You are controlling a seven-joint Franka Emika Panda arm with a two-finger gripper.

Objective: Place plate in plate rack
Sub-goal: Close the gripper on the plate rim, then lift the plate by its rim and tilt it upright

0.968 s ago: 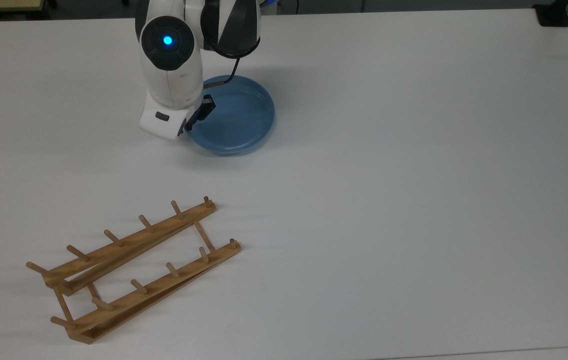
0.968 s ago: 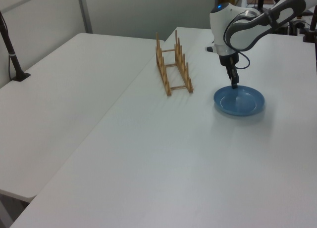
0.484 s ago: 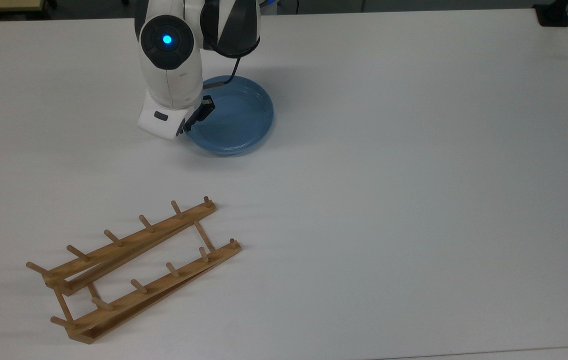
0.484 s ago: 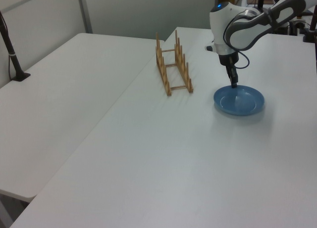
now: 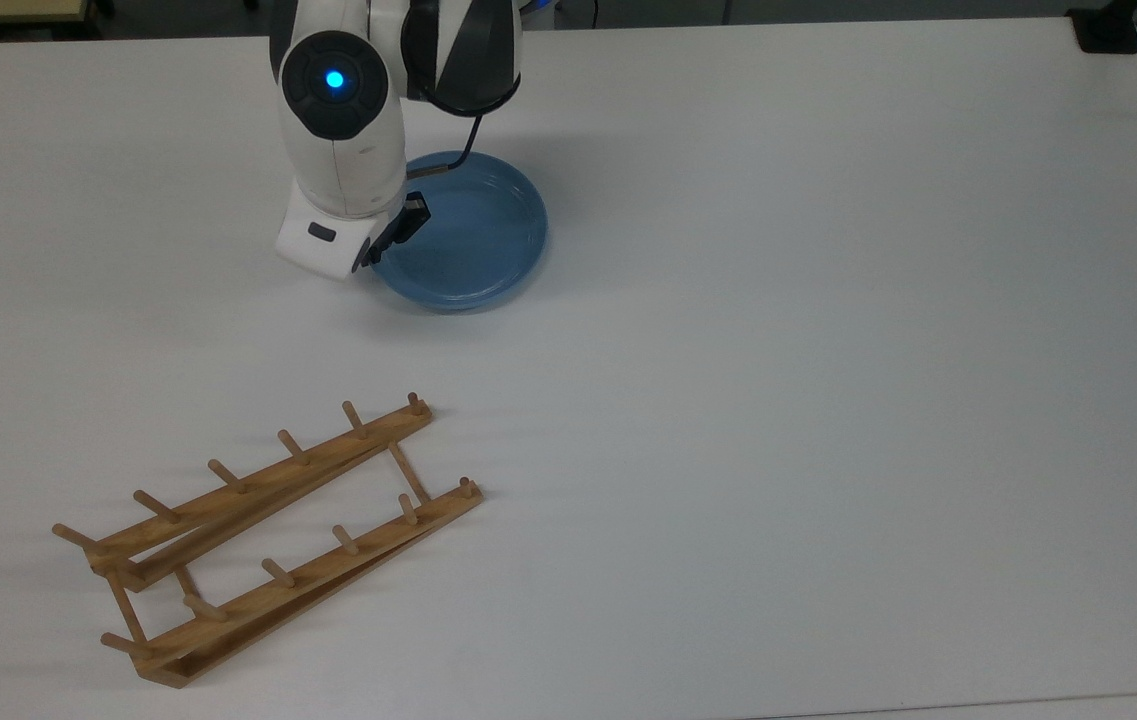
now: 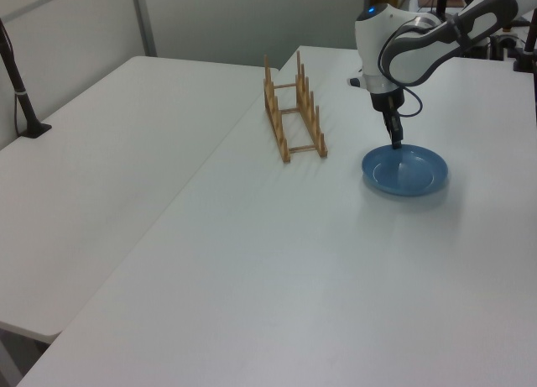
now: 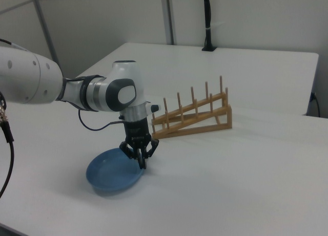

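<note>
Here the plate (image 7: 114, 174) has its rim between the jaws.

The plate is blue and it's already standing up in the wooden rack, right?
Not quite. The plate is blue, but it lies flat on the table, apart from the plate rack, as the right view shows. The gripper is at its rim.

A glossy light-blue plate (image 5: 473, 240) lies flat on a white table (image 5: 828, 350), well apart from a light-brown wooden plate rack (image 5: 268, 540) standing empty, its two pegged rails upright in rows.
</note>
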